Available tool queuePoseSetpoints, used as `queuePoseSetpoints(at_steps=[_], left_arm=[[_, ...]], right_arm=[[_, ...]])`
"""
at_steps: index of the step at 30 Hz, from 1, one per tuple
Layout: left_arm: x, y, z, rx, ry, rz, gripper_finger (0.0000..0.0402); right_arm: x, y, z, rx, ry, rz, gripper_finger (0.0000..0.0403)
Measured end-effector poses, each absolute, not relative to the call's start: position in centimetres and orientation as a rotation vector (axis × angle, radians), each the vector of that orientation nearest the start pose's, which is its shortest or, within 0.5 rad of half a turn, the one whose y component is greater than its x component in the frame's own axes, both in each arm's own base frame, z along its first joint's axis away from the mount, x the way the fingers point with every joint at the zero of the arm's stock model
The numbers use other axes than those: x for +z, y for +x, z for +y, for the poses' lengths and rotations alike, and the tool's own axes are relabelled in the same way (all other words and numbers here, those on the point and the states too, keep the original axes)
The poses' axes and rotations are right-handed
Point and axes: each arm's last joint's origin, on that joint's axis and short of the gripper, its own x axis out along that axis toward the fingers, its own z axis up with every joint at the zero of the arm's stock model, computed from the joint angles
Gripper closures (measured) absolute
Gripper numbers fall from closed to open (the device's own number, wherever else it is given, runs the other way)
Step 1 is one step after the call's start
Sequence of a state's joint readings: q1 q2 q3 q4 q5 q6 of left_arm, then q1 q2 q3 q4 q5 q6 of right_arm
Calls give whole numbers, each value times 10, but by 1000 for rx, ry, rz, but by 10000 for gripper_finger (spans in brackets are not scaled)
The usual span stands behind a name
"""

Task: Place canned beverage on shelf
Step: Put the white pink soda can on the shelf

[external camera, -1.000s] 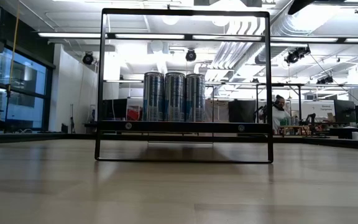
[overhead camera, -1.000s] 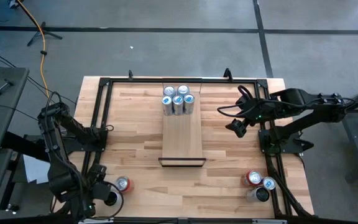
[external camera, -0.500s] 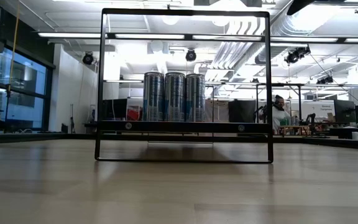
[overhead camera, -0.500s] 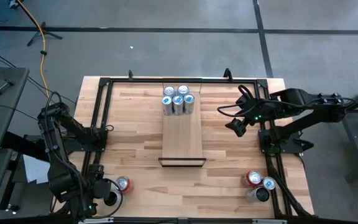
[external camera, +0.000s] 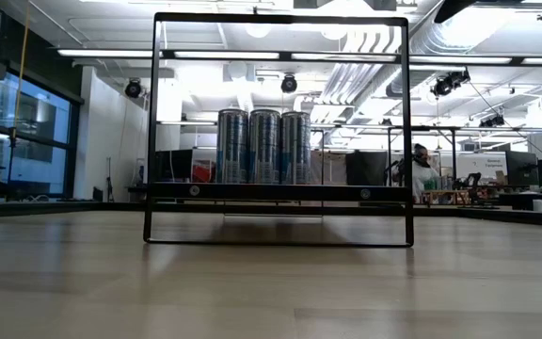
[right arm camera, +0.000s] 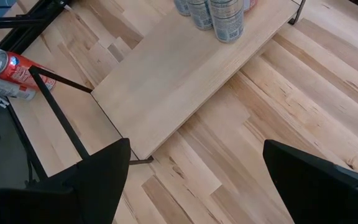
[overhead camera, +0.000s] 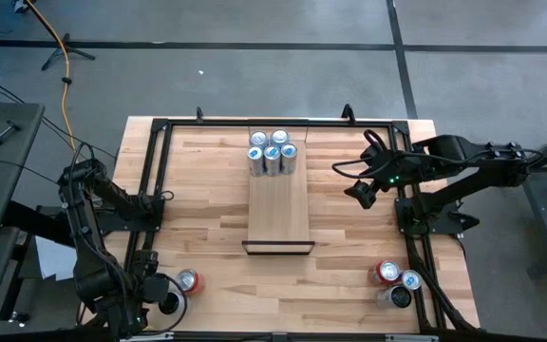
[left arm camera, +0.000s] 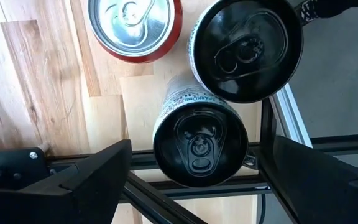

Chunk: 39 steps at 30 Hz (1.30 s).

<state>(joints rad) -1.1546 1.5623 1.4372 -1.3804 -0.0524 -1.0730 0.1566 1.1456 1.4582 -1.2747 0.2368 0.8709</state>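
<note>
Black-topped can between spread left gripper fingers, table's seven o'clock corner, right gripper spread, three o'clock of shelf.

1. You see only 3 of the 5 silver cans standing on the long light-wood shelf in the low view; the rest hide behind them.
2. The red-sided can is cut by the left wrist picture's edge.
3. The black-topped can's side lettering can be partly read: "SPARKLING".
</note>
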Motion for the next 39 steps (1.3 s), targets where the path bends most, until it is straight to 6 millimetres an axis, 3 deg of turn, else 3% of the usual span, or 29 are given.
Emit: queuePoseSetpoints(at_steps=[11, 17, 30, 39], left_arm=[[300, 113, -250, -69, 42, 1459, 50], [279, 106, -247, -62, 38, 1531, 50], [259, 107, -245, -80, -6, 1493, 50], [256, 106, -245, -74, -20, 1505, 64]], right_arm=[[398, 180, 20, -506, 595, 816, 50], [398, 180, 20, -506, 596, 816, 50], [398, 179, 20, -506, 597, 816, 50], [398, 179, 20, -506, 596, 816, 50]])
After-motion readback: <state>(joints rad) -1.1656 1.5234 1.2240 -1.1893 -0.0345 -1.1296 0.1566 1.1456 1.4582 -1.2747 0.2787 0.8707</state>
